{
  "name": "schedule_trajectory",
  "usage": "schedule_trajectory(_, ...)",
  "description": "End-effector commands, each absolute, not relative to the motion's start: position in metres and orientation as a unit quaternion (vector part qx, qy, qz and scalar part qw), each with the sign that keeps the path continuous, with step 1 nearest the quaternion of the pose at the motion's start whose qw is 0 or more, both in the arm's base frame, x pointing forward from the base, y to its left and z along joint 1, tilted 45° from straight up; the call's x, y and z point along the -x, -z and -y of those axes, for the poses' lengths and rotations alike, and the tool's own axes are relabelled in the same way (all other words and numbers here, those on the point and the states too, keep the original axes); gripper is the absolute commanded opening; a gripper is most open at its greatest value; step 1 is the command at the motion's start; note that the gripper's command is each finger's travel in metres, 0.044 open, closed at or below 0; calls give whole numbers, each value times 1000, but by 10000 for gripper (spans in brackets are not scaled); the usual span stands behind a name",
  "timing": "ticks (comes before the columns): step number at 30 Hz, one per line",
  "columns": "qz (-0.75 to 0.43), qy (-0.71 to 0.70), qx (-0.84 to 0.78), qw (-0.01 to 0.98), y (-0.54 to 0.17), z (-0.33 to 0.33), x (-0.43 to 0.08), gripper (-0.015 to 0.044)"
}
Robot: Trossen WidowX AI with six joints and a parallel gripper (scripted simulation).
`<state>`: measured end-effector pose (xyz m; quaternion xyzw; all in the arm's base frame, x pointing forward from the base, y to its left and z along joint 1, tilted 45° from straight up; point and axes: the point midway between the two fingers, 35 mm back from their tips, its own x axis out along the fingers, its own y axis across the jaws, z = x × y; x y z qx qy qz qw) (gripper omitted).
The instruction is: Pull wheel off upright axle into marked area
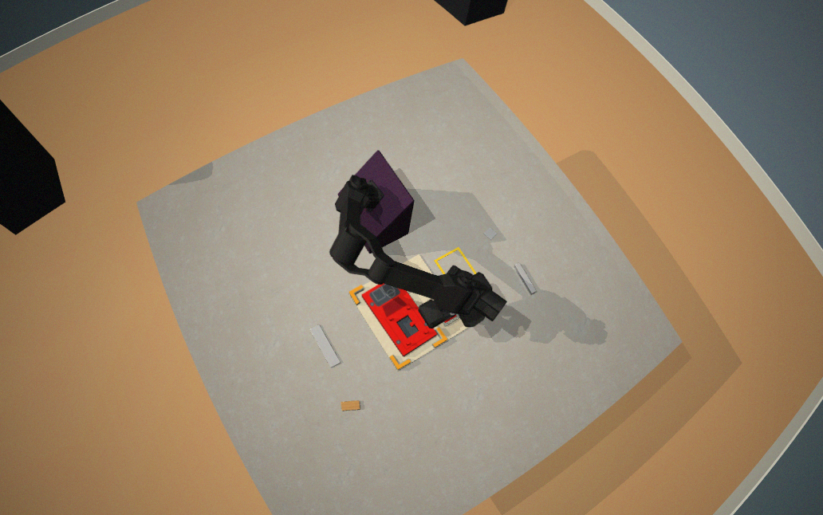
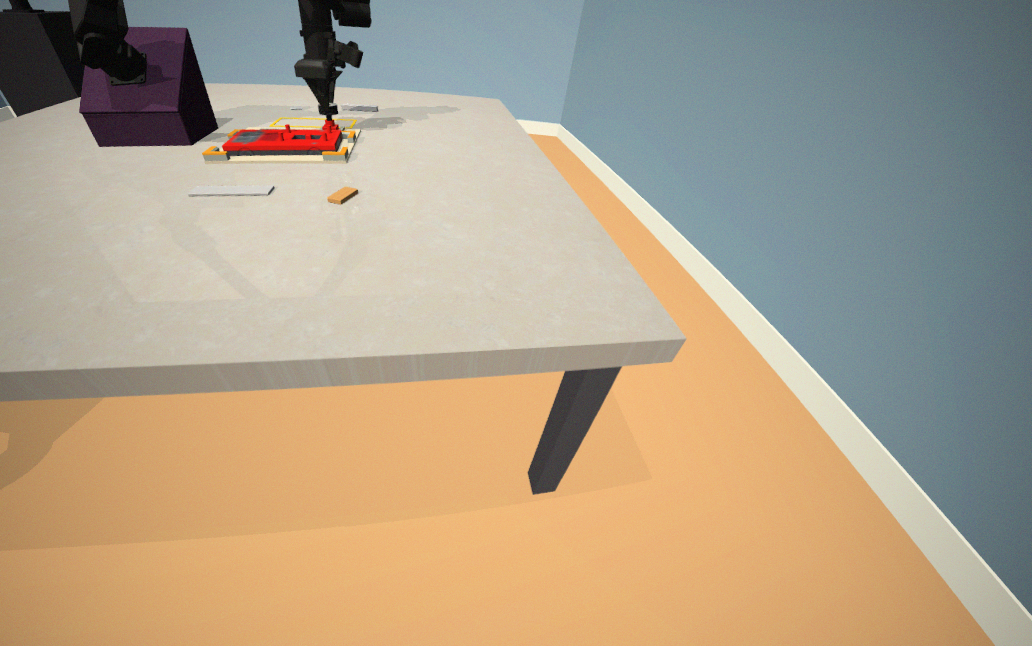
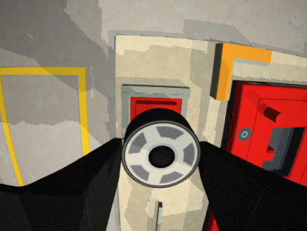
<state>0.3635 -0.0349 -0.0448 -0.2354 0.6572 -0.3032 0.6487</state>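
Observation:
My gripper (image 2: 329,115) (image 3: 160,148) is shut on the wheel, one finger on each side of its black tyre. The wheel (image 3: 177,167) faces the wrist camera with its pale spokes; its hub is dark, and no axle sticks out above it. Whether the axle is still inside the hub cannot be told. A red base (image 3: 136,108) in a grey frame shows behind the wheel, on the cream board (image 1: 377,328) (image 3: 150,68). The marked area, a yellow outline (image 1: 446,254) (image 3: 82,107), lies left of the wheel in the wrist view, beside the board.
A red car body (image 1: 383,316) (image 2: 266,142) sits on the board between orange corner brackets (image 3: 247,53), right of the wheel in the wrist view. A purple box (image 1: 395,194) (image 2: 144,129) stands beyond. Grey bars (image 1: 324,345) (image 1: 525,278) and an orange block (image 1: 350,405) (image 2: 342,195) lie around.

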Motion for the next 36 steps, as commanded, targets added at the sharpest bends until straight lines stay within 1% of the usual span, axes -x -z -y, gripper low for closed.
schedule_trajectory(1, -657, 302, 234, 649, 44, 32, -364, 0)
schedule_trajectory(36, -657, 302, 235, 649, 35, 24, -364, 0)
